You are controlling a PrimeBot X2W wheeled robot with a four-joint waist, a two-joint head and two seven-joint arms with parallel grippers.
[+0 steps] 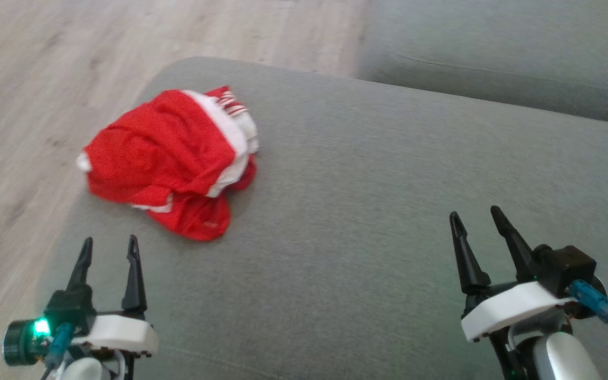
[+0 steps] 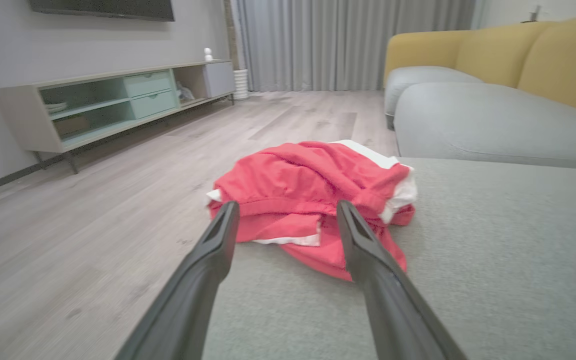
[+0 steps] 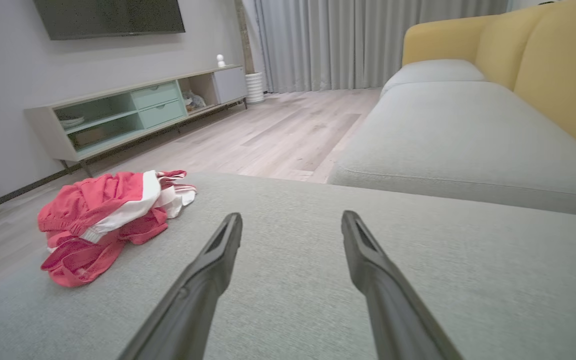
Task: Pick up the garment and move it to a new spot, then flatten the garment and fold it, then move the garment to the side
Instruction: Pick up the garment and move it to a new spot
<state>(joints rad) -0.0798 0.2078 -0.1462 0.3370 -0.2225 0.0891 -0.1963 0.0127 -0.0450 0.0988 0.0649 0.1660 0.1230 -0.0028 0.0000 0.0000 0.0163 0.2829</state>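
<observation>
Garment (image 1: 167, 158) lies as a loose red and white heap on the grey cushion (image 1: 367, 221), near the cushion's far left corner and right at the edge beside the wooden floor (image 1: 29, 79). A small white tip of it reaches the cushion's left rim. The heap is bunched rather than spread, yet a little longer one way. In the head view its long axis runs roughly across, from the white tip at the left to a red-and-white striped edge at the right, with a red flap on the near side, which points back toward the robot. A broad white band runs along the heap's right side, roughly across that axis.

Left gripper (image 1: 111, 240) sits at the lower left of the head view, over the near left part of the cushion, with its two dark fingers pointing up the view toward the heap. Its jaws stand wide apart and hold nothing. In the left wrist view the fingers frame the near edge of the heap, just short of it and not touching.

Right gripper (image 1: 475, 212) sits at the lower right, its fingers leaning slightly left. Its jaws are spread wide and empty too, over bare cushion and well apart from the heap. In the right wrist view the heap lies far off to the left of the fingers.
</observation>
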